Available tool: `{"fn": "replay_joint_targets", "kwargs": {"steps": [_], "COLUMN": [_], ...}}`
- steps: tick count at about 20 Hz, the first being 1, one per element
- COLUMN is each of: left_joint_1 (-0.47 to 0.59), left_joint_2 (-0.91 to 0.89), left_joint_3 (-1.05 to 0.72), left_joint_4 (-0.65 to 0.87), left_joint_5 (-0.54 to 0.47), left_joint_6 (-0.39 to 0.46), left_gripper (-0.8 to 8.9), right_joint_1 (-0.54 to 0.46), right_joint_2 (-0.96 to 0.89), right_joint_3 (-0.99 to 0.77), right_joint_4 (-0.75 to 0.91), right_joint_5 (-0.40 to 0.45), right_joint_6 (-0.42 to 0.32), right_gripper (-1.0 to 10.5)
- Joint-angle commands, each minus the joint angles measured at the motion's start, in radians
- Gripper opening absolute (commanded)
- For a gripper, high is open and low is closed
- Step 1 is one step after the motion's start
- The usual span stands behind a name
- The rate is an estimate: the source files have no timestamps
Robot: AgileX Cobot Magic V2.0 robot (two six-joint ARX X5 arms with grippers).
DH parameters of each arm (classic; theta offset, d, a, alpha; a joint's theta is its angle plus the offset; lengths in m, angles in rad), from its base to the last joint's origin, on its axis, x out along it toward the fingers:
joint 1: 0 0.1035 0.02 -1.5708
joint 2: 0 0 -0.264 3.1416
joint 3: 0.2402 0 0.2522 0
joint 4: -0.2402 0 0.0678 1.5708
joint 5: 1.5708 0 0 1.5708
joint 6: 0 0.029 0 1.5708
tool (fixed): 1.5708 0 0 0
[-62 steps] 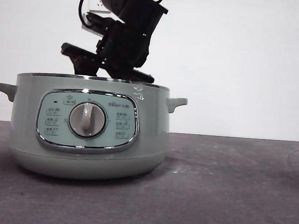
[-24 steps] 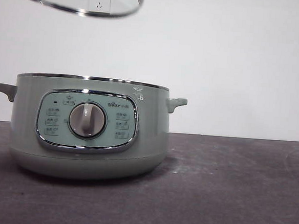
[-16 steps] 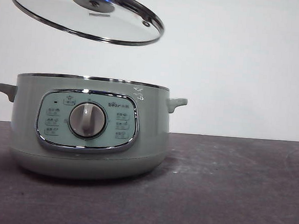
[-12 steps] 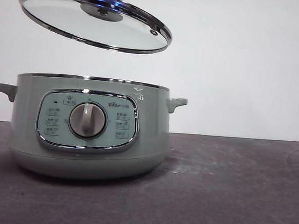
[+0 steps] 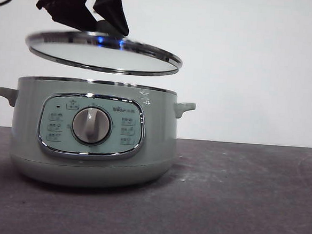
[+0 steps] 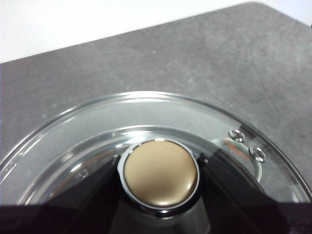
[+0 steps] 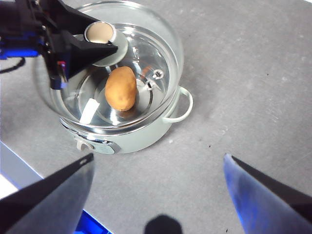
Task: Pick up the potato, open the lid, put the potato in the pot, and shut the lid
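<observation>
Potato point(image 7: 120, 88) sits in the pot point(image 5: 92, 144), left tool point(image 5: 101, 23) clamps the lid point(image 5: 104, 53) knob just above, needs lowering flush; right tool point(image 7: 158, 187) hangs wide open.

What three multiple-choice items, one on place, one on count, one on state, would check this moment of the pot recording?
1. Where is the potato?
A. Inside the pot
B. On the table beside the pot
C. In the right pincer

2. How many side handles show on the pot in the front view?
A. None
B. Two
C. Four

3. What is the state of the lid?
A. Seated on the pot
B. Lying on the table
C. Held above the pot by its knob

Answers: 1 A, seen through the glass in the right wrist view. 2 B, one at each side. 3 C, the left pincer clamps the knob, with a gap above the rim.
</observation>
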Motion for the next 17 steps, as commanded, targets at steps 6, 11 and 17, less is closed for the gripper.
{"fn": "replay_joint_targets", "kwargs": {"steps": [6,11,17], "left_joint_1": [-0.002,-0.002,-0.002], "left_joint_2": [0.004,0.013,0.014], "left_joint_3": [-0.057,-0.088,-0.132], "left_joint_4": [0.108,0.121,0.117], "left_joint_5": [-0.018,-0.031,-0.027], "left_joint_6": [-0.016,-0.016,-0.023], "left_gripper": [-0.09,-0.09,-0.09], "right_joint_1": [0.003,0.003,0.003], "right_joint_2": [0.000,0.000,0.000], "right_joint_3": [0.001,0.001,0.001], "right_joint_4": [-0.001,-0.001,-0.001], "right_joint_5": [0.001,0.000,-0.001], "right_joint_6": [0.021,0.021,0.021], "right_gripper": [4.4,4.4,4.4]}}
